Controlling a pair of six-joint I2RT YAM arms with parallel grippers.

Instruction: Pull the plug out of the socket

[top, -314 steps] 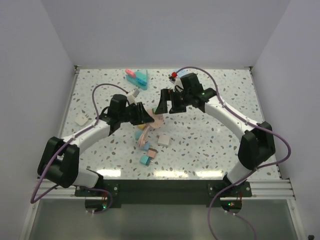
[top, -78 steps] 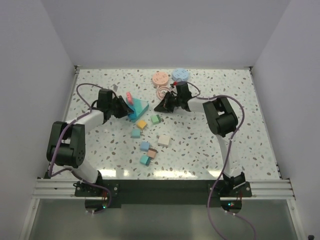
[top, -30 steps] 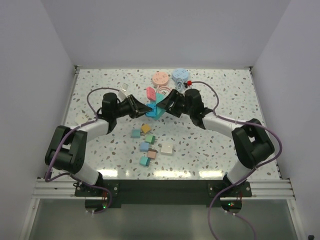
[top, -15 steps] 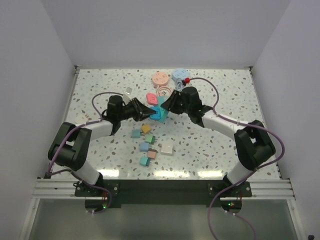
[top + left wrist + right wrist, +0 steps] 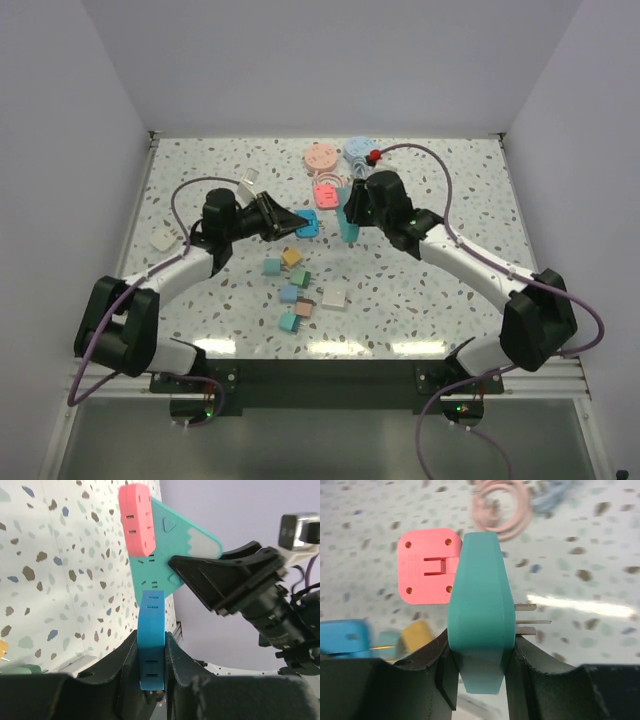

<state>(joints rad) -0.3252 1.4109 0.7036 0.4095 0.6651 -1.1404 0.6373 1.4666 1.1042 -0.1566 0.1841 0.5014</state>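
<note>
Blue plug point(image 5: 151, 625), a smooth rounded plastic bar with slots, is sitting pinched between the left gripper's point(image 5: 151, 652) narrow-set fingers above the table's middle, near the teal socket point(image 5: 480, 590) but apart from it. The right gripper point(image 5: 480, 652) is clamping that glossy tapered block, with flat metal prongs point(image 5: 527, 615) showing and a pink plug point(image 5: 427, 565) sitting against it. Both arms are reaching inward, facing each other.
</note>
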